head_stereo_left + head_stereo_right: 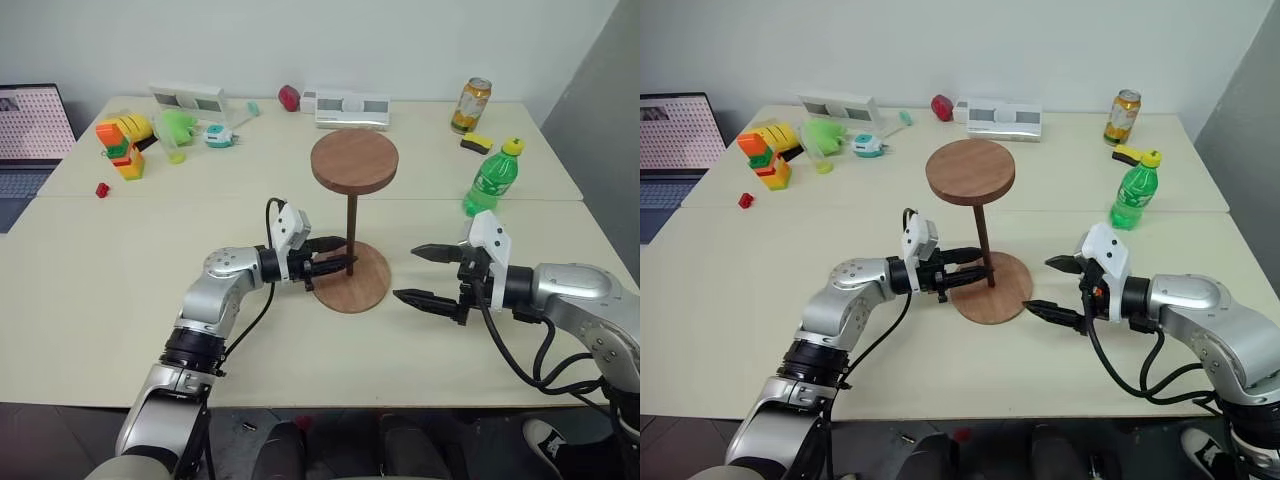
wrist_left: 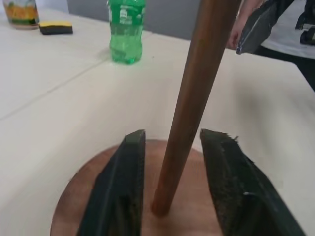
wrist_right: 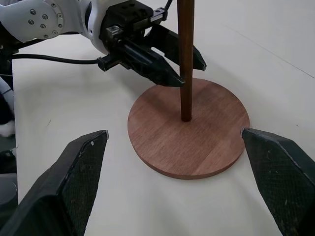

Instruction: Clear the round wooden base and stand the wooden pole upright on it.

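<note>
Upright now: pole stands on the base, both jaws spread

Broadly, the pale worktop (image 1: 120, 300) carries everything, with a seam running across it beyond the middle. Near its centre lies the round wooden base (image 1: 368, 288), flat on the surface, and the wooden pole (image 1: 352, 222) rises straight up from the middle of it, its broad disc (image 1: 354, 160) at the top end.

The left gripper (image 1: 338, 259) reaches in level from the left, low on the pole just above the base. Its jaws are spread, one on either side of the stick; the left wrist view shows a gap on each side, so they flank it without pinching. The right gripper (image 1: 425, 273) sits near the right edge of the base, pointing toward it, jaws spread wide and holding nothing, apart from the wood.

Far right stand a green bottle (image 1: 491, 177), a drink can (image 1: 471, 105) and a small yellow-and-black object (image 1: 477, 142) between them. Along the far edge lie two white boxes (image 1: 350, 107). Far left are bright toys (image 1: 125, 143), a green cup (image 1: 177, 129) and a tiny red piece (image 1: 102, 189). A laptop (image 1: 30, 135) sits beyond the left end.
</note>
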Controlling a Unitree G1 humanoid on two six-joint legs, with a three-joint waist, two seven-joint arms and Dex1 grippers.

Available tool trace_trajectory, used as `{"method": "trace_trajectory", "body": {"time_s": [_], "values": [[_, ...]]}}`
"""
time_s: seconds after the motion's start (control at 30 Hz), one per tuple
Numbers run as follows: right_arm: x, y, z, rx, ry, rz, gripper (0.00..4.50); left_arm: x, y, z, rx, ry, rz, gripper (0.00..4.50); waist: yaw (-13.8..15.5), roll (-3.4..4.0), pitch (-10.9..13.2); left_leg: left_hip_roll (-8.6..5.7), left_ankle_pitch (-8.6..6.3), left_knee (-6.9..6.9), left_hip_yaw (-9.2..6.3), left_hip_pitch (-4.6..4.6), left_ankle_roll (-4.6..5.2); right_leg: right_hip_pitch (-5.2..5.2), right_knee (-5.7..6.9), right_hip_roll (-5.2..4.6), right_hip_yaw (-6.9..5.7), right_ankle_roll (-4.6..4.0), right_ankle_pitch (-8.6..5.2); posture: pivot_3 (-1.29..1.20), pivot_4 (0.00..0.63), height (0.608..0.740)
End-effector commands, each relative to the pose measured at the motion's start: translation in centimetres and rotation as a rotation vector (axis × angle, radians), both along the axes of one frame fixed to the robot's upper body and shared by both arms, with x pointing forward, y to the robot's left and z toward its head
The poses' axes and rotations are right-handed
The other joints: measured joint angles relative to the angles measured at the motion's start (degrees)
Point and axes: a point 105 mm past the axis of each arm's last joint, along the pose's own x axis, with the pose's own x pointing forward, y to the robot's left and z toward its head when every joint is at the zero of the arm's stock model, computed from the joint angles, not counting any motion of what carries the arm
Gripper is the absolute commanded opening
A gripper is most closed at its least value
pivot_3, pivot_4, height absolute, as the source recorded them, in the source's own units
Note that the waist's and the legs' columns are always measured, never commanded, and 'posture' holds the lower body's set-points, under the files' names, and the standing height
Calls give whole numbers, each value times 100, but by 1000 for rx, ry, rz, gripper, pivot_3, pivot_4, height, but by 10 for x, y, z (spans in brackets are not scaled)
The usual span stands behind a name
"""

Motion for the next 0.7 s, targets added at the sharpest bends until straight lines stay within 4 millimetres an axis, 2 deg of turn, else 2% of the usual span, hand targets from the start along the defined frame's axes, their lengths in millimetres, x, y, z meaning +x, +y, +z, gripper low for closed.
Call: {"method": "trace_trajectory", "body": {"time_s": [0.03, 0.2, 0.3, 0.37, 0.47, 0.57, 0.7], "values": [[2, 2, 9, 7, -51, 7, 4500, -4, 5, 25, -27, -72, -12, 2795, 9, 0, 0, 0, 0, 0, 0, -1, 0, 0, -1, 0, 0, 0, 0, 0, 150, 740], [2, 2, 8, 10, -49, 8, 4500, -13, 19, 32, 19, -83, -23, 3980, -4, 0, 0, 2, 0, -1, 0, 0, 0, -1, 0, 1, 0, 0, 0, 0, 150, 740], [1, -3, 6, -1, -39, 5, 4500, -22, 55, 36, 139, -90, 0, 4470, -39, 1, 1, 5, 0, -2, 1, 1, 0, -2, 0, 3, 1, 0, 0, 0, 150, 740], [1, -6, 5, -6, -34, 3, 4500, -26, 74, 39, 217, -110, 19, 4470, -49, 3, 2, 10, 0, -8, 1, 2, 0, -5, 0, 8, 3, -1, 0, 0, 150, 740], [0, -13, 6, -11, -32, -4, 4500, -36, 90, 49, 247, -98, 3, 4470, -37, 5, 5, 11, -1, -12, 2, 2, 1, -9, -1, 10, 3, -1, -1, 0, 150, 740], [-1, -22, 6, -19, -28, -8, 4500, -45, 98, 59, 276, -93, 0, 4470, 25, 4, 5, 8, -1, -11, 2, -4, 1, -7, -9, 5, 0, -1, -1, 0, 150, 740], [-4, -30, 5, -24, -30, 1, 4500, -58, 99, 66, 270, -55, -15, 4470, 52, 4, 5, 7, -2, -12, 4, -4, 2, -7, -11, 3, 1, -1, -1, 0, 150, 740]]}}
